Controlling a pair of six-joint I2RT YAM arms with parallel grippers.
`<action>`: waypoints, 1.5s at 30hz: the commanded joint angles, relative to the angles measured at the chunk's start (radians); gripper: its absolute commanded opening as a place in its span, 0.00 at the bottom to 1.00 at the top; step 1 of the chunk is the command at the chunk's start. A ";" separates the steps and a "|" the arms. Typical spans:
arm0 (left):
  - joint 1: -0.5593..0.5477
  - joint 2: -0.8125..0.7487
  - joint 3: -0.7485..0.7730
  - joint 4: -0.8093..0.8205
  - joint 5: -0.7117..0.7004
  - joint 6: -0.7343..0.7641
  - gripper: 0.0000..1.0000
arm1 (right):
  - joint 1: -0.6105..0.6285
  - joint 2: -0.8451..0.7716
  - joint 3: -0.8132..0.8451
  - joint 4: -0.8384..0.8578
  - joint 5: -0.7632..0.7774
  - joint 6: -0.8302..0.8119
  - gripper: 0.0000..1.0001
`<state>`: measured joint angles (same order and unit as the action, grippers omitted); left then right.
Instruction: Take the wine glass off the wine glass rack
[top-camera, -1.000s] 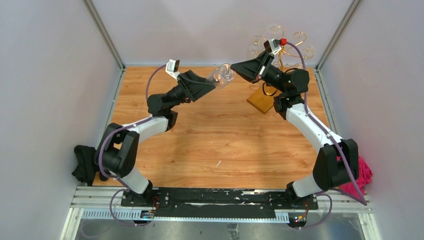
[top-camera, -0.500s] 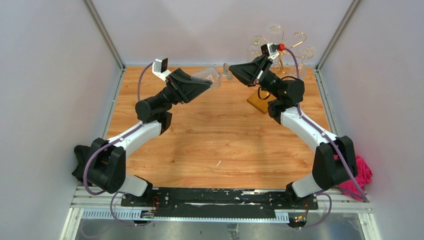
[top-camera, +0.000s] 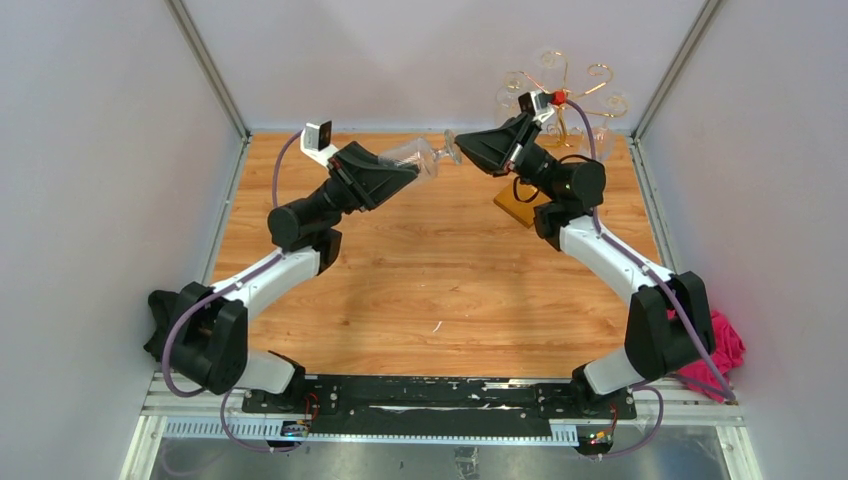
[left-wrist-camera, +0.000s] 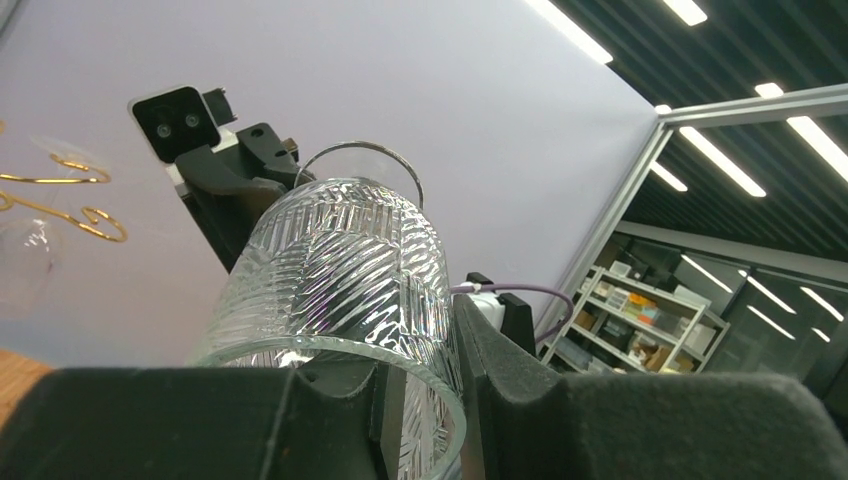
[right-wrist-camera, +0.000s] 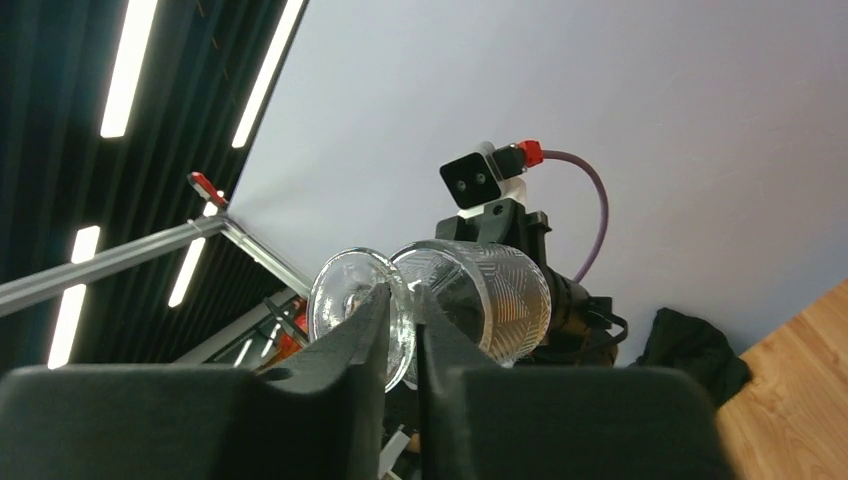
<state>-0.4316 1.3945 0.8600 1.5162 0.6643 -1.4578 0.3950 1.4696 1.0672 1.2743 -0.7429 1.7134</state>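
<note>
A clear patterned wine glass (top-camera: 415, 155) hangs on its side in the air over the far part of the table, between the two grippers. My left gripper (top-camera: 400, 166) is shut on the wall of its bowl (left-wrist-camera: 340, 260), one finger inside the rim and one outside. My right gripper (top-camera: 464, 150) faces it from the right. Its fingers (right-wrist-camera: 372, 325) stand slightly parted, with the glass's round foot (right-wrist-camera: 345, 290) in the narrow gap. The wine glass rack (top-camera: 562, 98), gold wire with curled arms, stands behind the right arm on an amber base (top-camera: 520, 205).
Other clear glasses (top-camera: 548, 62) hang on the rack's arms. A black cloth (top-camera: 165, 325) lies at the table's left edge and a pink cloth (top-camera: 725, 345) at its right edge. Pale walls with metal posts close in the table.
My left gripper has shut on the glass's bowl. The glass has shifted a little left and toward me. My right gripper's fingers have parted slightly around the foot.
</note>
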 joint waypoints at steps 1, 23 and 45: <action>0.008 -0.073 -0.022 0.062 -0.060 0.015 0.00 | 0.035 -0.037 0.003 -0.016 -0.070 -0.045 0.35; 0.057 -0.294 0.630 -1.970 -0.662 1.065 0.00 | 0.034 -0.351 0.249 -1.248 -0.009 -0.883 0.81; 0.360 0.167 0.859 -2.368 -0.690 1.179 0.00 | 0.033 -0.340 0.393 -1.716 0.202 -1.213 0.90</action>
<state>-0.1230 1.4834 1.7359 -0.8562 -0.1036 -0.3126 0.4168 1.1252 1.4319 -0.3832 -0.5777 0.5503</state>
